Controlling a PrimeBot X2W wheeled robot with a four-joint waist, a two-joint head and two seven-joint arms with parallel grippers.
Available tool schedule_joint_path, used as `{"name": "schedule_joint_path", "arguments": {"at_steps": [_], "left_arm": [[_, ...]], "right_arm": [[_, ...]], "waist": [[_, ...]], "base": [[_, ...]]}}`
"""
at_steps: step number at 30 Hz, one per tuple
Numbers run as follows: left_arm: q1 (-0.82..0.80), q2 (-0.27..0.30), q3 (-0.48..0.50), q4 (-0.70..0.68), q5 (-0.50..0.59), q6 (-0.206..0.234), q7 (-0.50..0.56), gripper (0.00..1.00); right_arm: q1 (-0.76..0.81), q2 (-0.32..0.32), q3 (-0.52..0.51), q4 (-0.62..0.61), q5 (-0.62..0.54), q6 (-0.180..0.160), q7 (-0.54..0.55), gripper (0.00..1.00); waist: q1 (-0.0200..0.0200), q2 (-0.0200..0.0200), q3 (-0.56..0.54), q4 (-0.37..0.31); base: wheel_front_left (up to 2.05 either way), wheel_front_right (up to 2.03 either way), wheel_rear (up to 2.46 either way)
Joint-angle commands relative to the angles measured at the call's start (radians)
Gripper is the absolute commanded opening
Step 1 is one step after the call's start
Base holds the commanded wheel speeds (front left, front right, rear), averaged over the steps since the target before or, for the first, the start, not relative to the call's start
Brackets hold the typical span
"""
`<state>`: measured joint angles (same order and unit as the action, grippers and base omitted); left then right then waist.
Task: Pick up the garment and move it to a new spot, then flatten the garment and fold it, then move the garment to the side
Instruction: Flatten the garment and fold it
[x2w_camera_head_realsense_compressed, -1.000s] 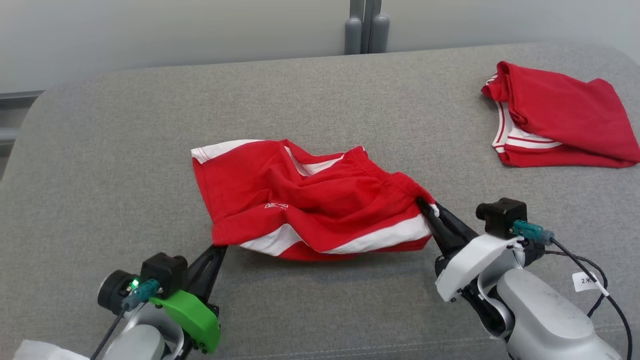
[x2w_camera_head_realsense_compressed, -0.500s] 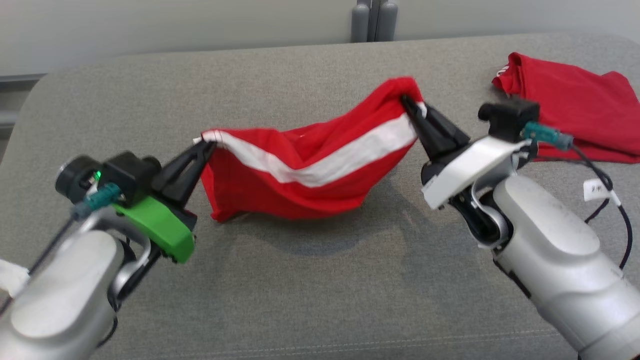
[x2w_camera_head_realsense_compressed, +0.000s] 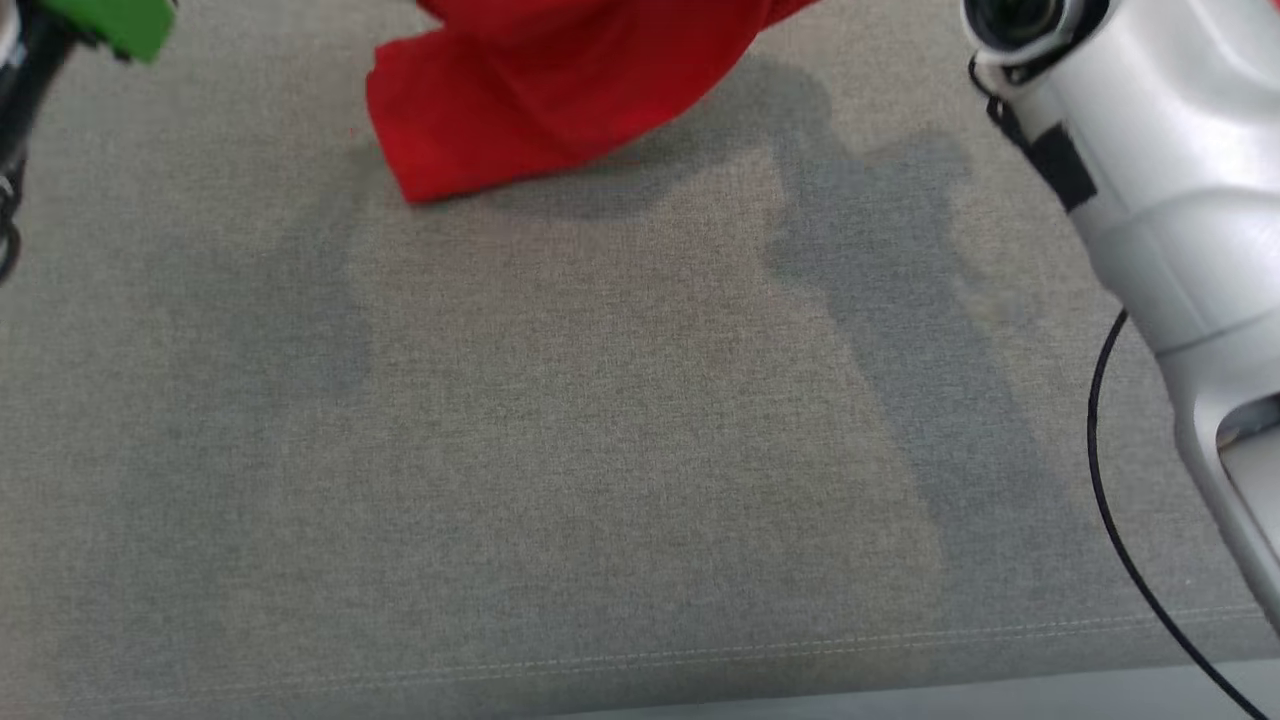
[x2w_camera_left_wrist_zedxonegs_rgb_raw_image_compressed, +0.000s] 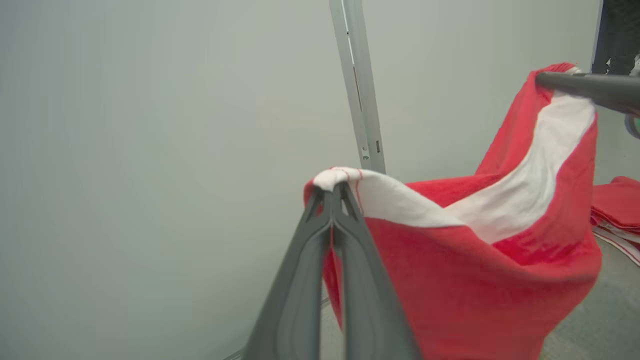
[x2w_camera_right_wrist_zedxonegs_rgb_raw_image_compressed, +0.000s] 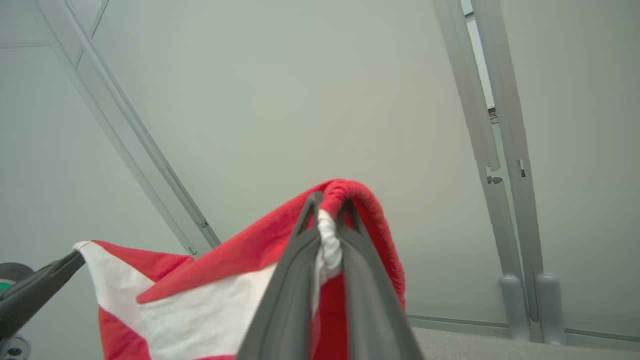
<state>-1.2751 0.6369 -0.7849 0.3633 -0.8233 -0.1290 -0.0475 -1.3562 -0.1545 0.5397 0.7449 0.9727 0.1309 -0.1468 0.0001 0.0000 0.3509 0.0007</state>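
Observation:
The garment (x2w_camera_head_realsense_compressed: 560, 90) is red with a white stripe and hangs in the air between my two grippers; its lowest red fold dips to the grey cushion at the top of the head view. My left gripper (x2w_camera_left_wrist_zedxonegs_rgb_raw_image_compressed: 332, 192) is shut on a white-edged corner of the garment (x2w_camera_left_wrist_zedxonegs_rgb_raw_image_compressed: 475, 260). My right gripper (x2w_camera_right_wrist_zedxonegs_rgb_raw_image_compressed: 327, 205) is shut on the bunched red and white hem of the garment (x2w_camera_right_wrist_zedxonegs_rgb_raw_image_compressed: 210, 285). In the left wrist view the right gripper's fingers (x2w_camera_left_wrist_zedxonegs_rgb_raw_image_compressed: 585, 87) pinch the cloth's far corner. In the right wrist view the left gripper's fingers (x2w_camera_right_wrist_zedxonegs_rgb_raw_image_compressed: 40, 287) hold its low left corner.
The grey cushioned surface (x2w_camera_head_realsense_compressed: 600, 450) stretches below, its stitched front edge near the bottom. My pale right forearm (x2w_camera_head_realsense_compressed: 1150, 150) and a black cable (x2w_camera_head_realsense_compressed: 1110, 500) cross the right side. More red cloth (x2w_camera_left_wrist_zedxonegs_rgb_raw_image_compressed: 617, 210) lies at the right. Grey wall posts (x2w_camera_right_wrist_zedxonegs_rgb_raw_image_compressed: 505, 165) stand behind.
Both grippers have lifted the garment off the cushion and raised it high, stretching it between them. The head view has tilted down, so the grippers left its top edge.

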Motion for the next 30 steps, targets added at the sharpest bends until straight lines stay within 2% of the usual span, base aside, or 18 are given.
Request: {"name": "schedule_joint_path", "arguments": {"at_steps": [1,7,13,16,24,30], "left_arm": [[-0.079,-0.014,-0.004,0.035,-0.027,-0.001,0.001,0.0],[-0.305,-0.061,-0.002,0.165,-0.079,-0.001,-0.014,0.0],[-0.464,-0.069,-0.049,0.295,-0.033,-0.001,-0.048,0.0],[-0.509,-0.101,-0.035,0.354,-0.064,-0.001,-0.078,0.0],[-0.501,-0.124,-0.085,0.387,-0.092,-0.001,-0.147,0.0],[-0.403,-0.09,-0.128,0.333,-0.127,-0.001,-0.201,0.0]], "right_arm": [[-0.069,0.013,-0.021,0.053,0.018,0.0,-0.007,0.0],[-0.296,0.051,-0.036,0.248,-0.009,0.0,-0.032,0.0],[-0.463,0.071,-0.042,0.412,-0.047,0.0,-0.066,0.0],[-0.52,0.078,-0.045,0.461,-0.064,0.0,-0.09,0.0],[-0.507,0.079,-0.029,0.437,-0.063,0.0,-0.112,0.0],[-0.408,0.049,0.03,0.338,-0.027,0.0,-0.111,0.0]], "waist": [[-0.0001,0.0,0.094,-0.002],[-0.0001,0.0,0.133,-0.008],[-0.0001,0.0,0.176,-0.019],[-0.0001,0.0,0.202,-0.01],[-0.0001,0.0,0.264,0.02],[-0.0001,0.0,0.275,0.023]], "base": [[0.0,0.0,0.0],[0.0,0.0,0.0],[0.0,0.0,0.0],[0.0,0.0,0.0],[0.0,0.0,0.0],[0.0,0.0,0.0]]}}
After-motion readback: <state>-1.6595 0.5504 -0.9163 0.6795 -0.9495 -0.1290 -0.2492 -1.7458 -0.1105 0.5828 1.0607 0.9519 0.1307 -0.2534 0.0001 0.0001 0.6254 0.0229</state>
